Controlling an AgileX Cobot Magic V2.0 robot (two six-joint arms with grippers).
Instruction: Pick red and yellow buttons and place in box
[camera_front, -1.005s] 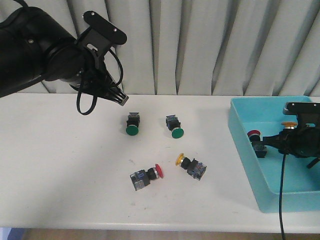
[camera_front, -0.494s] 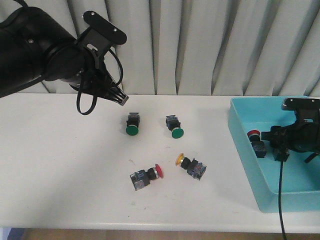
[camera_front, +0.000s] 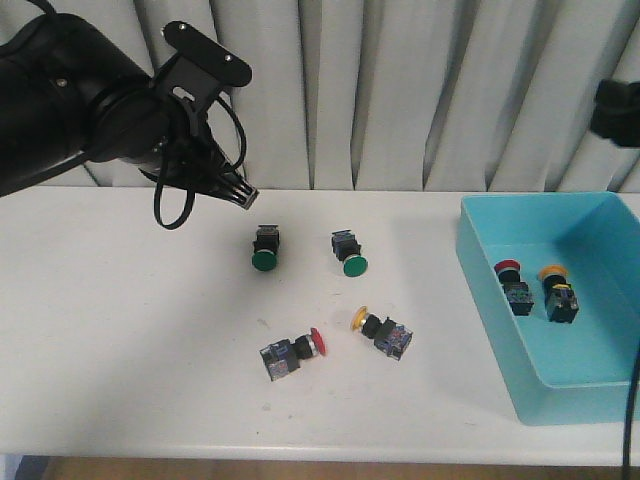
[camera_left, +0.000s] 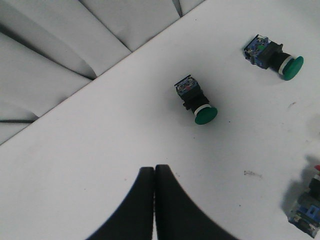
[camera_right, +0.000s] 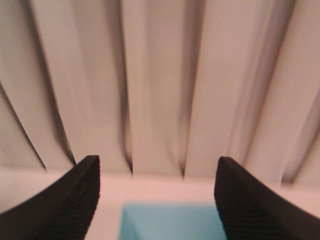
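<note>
A red button (camera_front: 290, 352) and a yellow button (camera_front: 383, 331) lie on their sides on the white table, near the middle front. The turquoise box (camera_front: 480, 290) stands at the right and holds another red button (camera_front: 512, 285) and another yellow button (camera_front: 556, 293). My left gripper (camera_front: 243, 195) is shut and empty, raised over the table's back left; the left wrist view shows its fingers (camera_left: 154, 170) pressed together. My right gripper (camera_right: 157, 159) is open and empty, high above the box (camera_right: 170, 222). Only a dark part of the right arm (camera_front: 618, 110) shows in the front view.
Two green-capped buttons (camera_front: 265, 247) (camera_front: 349, 253) lie behind the red and yellow ones; they also show in the left wrist view (camera_left: 196, 100) (camera_left: 274, 51). A pleated grey curtain (camera_front: 400, 90) hangs behind the table. The table's front edge runs along the bottom.
My right gripper has let go of the yellow button in the box and risen out of it to the upper right. The left arm has not moved.
</note>
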